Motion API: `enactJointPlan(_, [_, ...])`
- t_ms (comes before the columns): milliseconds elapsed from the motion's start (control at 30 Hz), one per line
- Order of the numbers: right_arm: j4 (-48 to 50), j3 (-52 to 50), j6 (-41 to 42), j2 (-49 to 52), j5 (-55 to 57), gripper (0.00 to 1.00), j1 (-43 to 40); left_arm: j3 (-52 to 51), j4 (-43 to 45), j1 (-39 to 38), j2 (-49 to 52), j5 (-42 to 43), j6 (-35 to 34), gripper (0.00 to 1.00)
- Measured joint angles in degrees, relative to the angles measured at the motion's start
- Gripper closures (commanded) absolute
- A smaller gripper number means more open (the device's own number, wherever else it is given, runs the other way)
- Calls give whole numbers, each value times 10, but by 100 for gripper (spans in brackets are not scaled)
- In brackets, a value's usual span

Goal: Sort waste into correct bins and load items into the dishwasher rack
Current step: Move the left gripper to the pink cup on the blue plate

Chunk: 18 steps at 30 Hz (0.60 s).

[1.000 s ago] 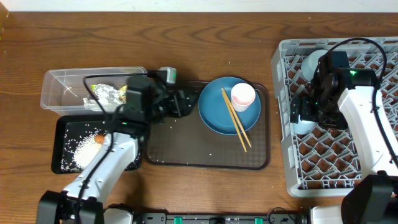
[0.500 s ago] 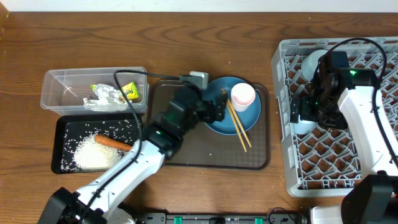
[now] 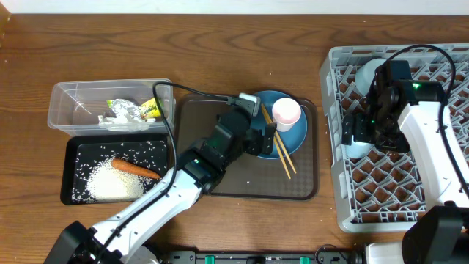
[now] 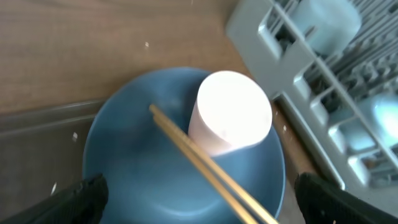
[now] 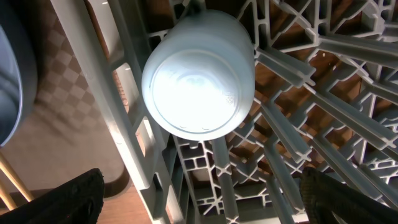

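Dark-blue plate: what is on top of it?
A pink cup and a pair of wooden chopsticks rest on the dark-blue plate. Overhead, the left gripper covers its left side; the surface under the cup is hidden.

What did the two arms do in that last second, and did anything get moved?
The left end effector swung right, from beside the clear tub to above the blue plate, jaws open and empty. That uncovered the carrot in the black tray. The right end effector stayed open over the pale blue cup in the rack; pink cup and chopsticks did not move.
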Motion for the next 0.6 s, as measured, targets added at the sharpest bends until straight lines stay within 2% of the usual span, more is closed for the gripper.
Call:
enactJointPlan(133, [0,0,0,0,0,1,0,74,-107,0,0,11,5,2])
enactJointPlan(233, [0,0,0,0,0,1,0,126,-137,0,8,14,10,2])
enactJointPlan(600, [0,0,0,0,0,1,0,146,-60,0,160,15,19,5])
